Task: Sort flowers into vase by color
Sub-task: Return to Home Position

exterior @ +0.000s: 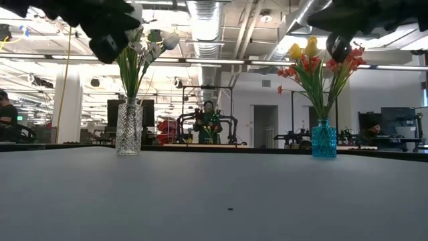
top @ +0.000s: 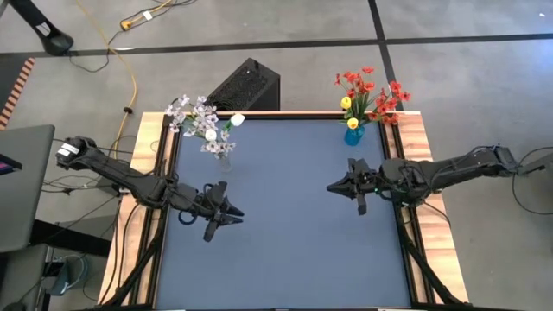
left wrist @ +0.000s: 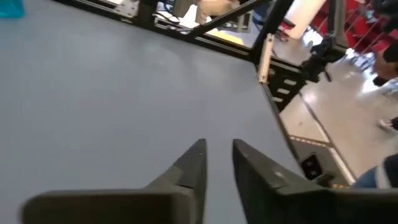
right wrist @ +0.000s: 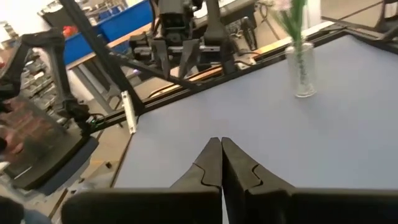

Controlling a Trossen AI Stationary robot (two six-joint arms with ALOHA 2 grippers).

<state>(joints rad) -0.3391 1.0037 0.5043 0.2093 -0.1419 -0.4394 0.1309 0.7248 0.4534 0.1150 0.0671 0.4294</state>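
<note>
The flowers (top: 371,91) are sitting in the clear vase (top: 225,157) and blue vase (top: 352,136) up top; we are holding left gripper (top: 238,213) slightly parted, right gripper (top: 332,187) closed.

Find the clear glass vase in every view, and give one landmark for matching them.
High view: clear vase by the table's back edge, left arm's side.
Low view: left of centre, upright.
Left wrist view: not in it.
Right wrist view: on the table beyond the right gripper.
Landmark: blue vase, to its right in high and low views, just visible in the left wrist view.
</note>
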